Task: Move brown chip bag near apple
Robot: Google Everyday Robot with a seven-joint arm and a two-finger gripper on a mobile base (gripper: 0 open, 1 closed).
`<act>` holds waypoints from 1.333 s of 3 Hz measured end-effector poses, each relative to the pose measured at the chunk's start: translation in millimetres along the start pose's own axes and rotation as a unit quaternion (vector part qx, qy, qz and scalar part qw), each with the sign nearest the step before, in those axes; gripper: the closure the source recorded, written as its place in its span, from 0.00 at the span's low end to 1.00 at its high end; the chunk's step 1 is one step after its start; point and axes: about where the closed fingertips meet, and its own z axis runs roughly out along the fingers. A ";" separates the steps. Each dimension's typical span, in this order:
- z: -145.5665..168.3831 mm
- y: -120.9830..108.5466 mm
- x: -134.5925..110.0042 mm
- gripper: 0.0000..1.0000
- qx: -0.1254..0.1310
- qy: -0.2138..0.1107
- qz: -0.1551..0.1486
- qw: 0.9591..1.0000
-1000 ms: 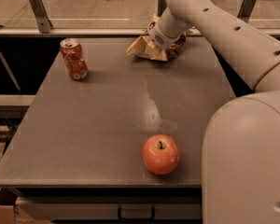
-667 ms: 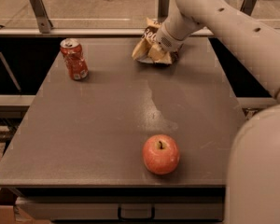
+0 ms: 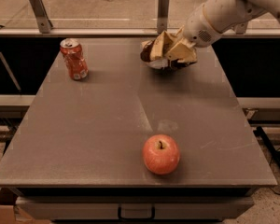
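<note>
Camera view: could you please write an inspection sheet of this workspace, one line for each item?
Surface: table, flat, with faint smudges near the middle.
Job's things: brown chip bag at the far right, at the gripper; apple upright near the front edge, well apart from the bag.
Clutter: soda can standing at the far left.
Grippers: gripper at the bag, over the far right of the table.
Cables: nothing seen.
Surroundings: metal posts behind the table; drawer handle under the front edge.

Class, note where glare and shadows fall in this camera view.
Camera view: a glare streak runs down the middle of the table toward the apple; soft shadows hug the apple, red soda can and brown chip bag, where the gripper sits.
</note>
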 end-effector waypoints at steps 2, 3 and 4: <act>-42.2 99.0 40.6 1.00 -0.139 0.015 -0.099 0.985; -55.7 127.7 57.4 1.00 -0.177 0.015 -0.154 0.972; -64.0 149.3 76.2 0.83 -0.206 0.018 -0.216 0.954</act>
